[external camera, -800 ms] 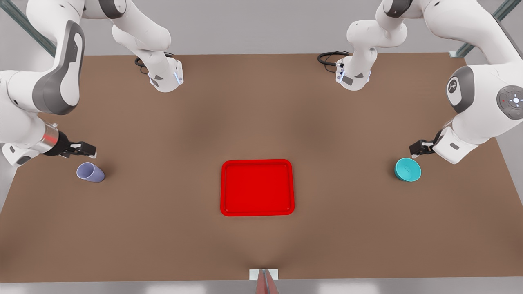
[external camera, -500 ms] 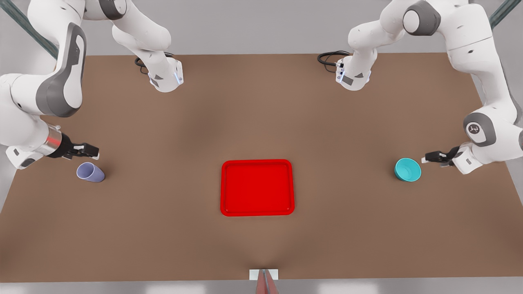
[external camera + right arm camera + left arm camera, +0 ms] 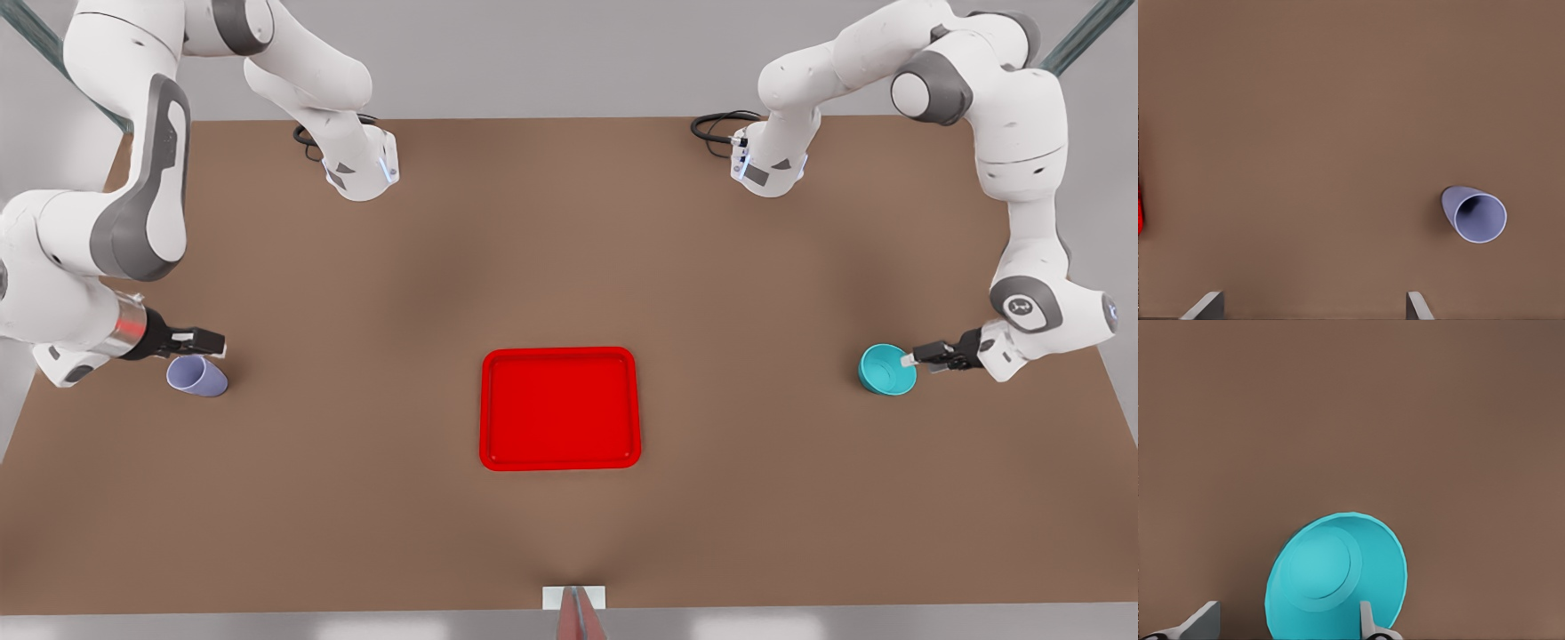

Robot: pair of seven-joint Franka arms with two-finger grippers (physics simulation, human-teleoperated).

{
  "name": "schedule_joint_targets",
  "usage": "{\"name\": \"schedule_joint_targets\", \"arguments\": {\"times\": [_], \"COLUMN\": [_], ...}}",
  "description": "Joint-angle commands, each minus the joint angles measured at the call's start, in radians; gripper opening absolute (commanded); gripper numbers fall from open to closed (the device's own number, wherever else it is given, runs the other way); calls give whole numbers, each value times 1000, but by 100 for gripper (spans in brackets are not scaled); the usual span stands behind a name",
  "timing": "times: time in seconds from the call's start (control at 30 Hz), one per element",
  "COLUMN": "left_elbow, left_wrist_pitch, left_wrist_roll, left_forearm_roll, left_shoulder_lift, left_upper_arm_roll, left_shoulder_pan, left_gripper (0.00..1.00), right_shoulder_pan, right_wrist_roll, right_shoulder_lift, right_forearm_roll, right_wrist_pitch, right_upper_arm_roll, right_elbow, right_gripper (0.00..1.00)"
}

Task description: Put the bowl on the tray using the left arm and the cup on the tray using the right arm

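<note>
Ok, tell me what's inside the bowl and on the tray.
The bowl is empty, its teal floor bare; one left gripper finger crosses its rim, hiding a sliver. The tray carries nothing. The cup stands apart by the right gripper.

Front view: red tray (image 3: 560, 408) mid desk (image 3: 569, 533), bare.
Left tool (image 3: 909, 359) over bowl (image 3: 885, 371) rim; right tool (image 3: 213, 339) beside cup (image 3: 197, 375).

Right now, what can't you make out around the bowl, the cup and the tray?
Bowl: rim cut off by left wrist view's edge.
Left gripper: touching bowl or not, unclear; front view, they overlap.
Tray: mostly cut off by right wrist view's edge.
Right gripper: height over cup unclear, front view.
</note>
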Motion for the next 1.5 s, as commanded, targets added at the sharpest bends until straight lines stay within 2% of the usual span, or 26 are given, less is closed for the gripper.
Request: {"name": "schedule_joint_targets", "arguments": {"times": [0.0,0.33,0.37,0.4,0.43,0.47,0.73,0.8,0.83,1.0,1.1,1.27,1.33,1.37,1.47], "left_elbow": [0,2,0,2,2,2,3,3,5,15,17,17,28,52,120], "left_wrist_pitch": [0,8,14,14,14,14,23,23,23,46,51,42,38,38,38], "left_wrist_roll": [0,-3,-3,-3,-3,-3,-8,-6,-6,-5,-5,-11,-58,-136,-368], "left_forearm_roll": [-2,-8,-8,-8,-7,-7,-8,-7,-7,1,-1,1,-5,-8,-8], "left_shoulder_lift": [1,56,56,56,56,63,76,78,78,84,90,38,12,12,12], "left_upper_arm_roll": [0,-9,-9,-9,-9,-9,-9,-9,-9,-9,-9,-9,-8,-8,-8], "left_shoulder_pan": [0,-12,-12,-12,-12,-11,-12,-12,-12,-29,-44,-54,-116,-185,-397], "left_gripper": [100,100,93,64,50,47,46,27,21,21,21,21,21,21,21], "right_shoulder_pan": [-5,0,0,0,0,-2,-5,4,9,36,-66,-217,-235,-263,-263], "right_wrist_roll": [0,-2,-2,-2,-2,-2,-2,-3,-5,-48,-52,-69,-72,-87,-98], "right_shoulder_lift": [0,0,0,0,0,0,0,0,0,95,88,100,117,166,187], "right_forearm_roll": [1,0,2,2,2,2,2,3,3,-5,-22,-140,-140,-137,-140], "right_wrist_pitch": [0,3,4,4,4,4,-2,-8,-6,-43,17,144,167,210,224], "right_upper_arm_roll": [0,3,3,3,3,3,3,3,5,3,3,3,3,3,3], "right_elbow": [0,28,26,26,26,26,20,17,22,20,-99,-121,-121,-121,-126], "right_gripper": [100,100,100,100,100,100,100,100,100,100,100,100,100,100,100]}}
